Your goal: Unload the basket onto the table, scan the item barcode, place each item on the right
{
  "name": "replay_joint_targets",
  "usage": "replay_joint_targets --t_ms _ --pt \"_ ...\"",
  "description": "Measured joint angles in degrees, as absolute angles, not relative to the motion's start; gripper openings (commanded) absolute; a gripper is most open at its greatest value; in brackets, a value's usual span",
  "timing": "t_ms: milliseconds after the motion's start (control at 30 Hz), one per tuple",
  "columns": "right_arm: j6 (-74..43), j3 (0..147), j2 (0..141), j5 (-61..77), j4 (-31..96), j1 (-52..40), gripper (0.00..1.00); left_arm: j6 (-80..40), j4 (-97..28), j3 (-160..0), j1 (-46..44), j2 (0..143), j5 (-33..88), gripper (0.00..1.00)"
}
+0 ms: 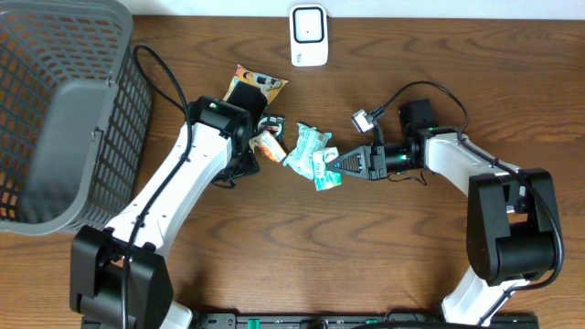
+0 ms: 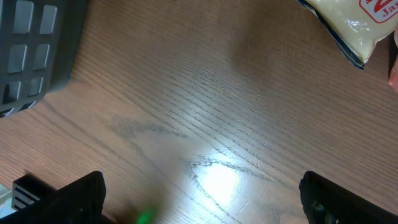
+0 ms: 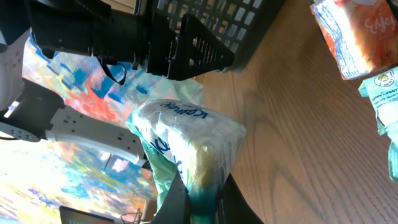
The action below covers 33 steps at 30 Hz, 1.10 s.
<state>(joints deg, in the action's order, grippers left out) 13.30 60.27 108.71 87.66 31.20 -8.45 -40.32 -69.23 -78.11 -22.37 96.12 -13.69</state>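
While the desk [image 1: 411,55] carries a grey basket [image 1: 55,110] at its left edge and a white scanner [image 1: 308,35] at its far edge, the work sits at centre, between the two arms.

Left tool [image 2: 202,196]: fingers spread wide, holding nothing, well above bare wood. Judged to be parked clear so the right arm can work.

Right tool [image 3: 199,200]: fingers pressed together on one end of the packet [image 3: 186,146], pinching it. The end grip leaves most of the wrapper exposed, which suits presenting a barcode.

Packet location: in the right tool at mid-desk, well apart from the scanner, just beside a second green packet [image 1: 304,146] and near an orange packet [image 1: 268,146]. It is lifted off the wood.

Packet appearance: soft, crinkled, glossy pouch, white with green and blue print. No barcode shows on the visible faces; scan judged not yet done.
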Motion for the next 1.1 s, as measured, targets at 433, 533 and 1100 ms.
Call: replay_joint_targets --t_ms 433,533,1100 --pt "13.3 60.3 108.7 87.6 31.2 -9.3 0.01 -40.3 -69.2 -78.1 -22.4 96.1 -13.7 0.98" --pt "13.3 60.3 108.7 87.7 31.2 -9.3 0.01 -40.3 -69.2 -78.1 -22.4 96.1 -13.7 0.98" --pt "13.5 60.3 108.7 87.6 31.2 -9.3 0.01 -40.3 -69.2 -78.1 -22.4 96.1 -13.7 0.98"
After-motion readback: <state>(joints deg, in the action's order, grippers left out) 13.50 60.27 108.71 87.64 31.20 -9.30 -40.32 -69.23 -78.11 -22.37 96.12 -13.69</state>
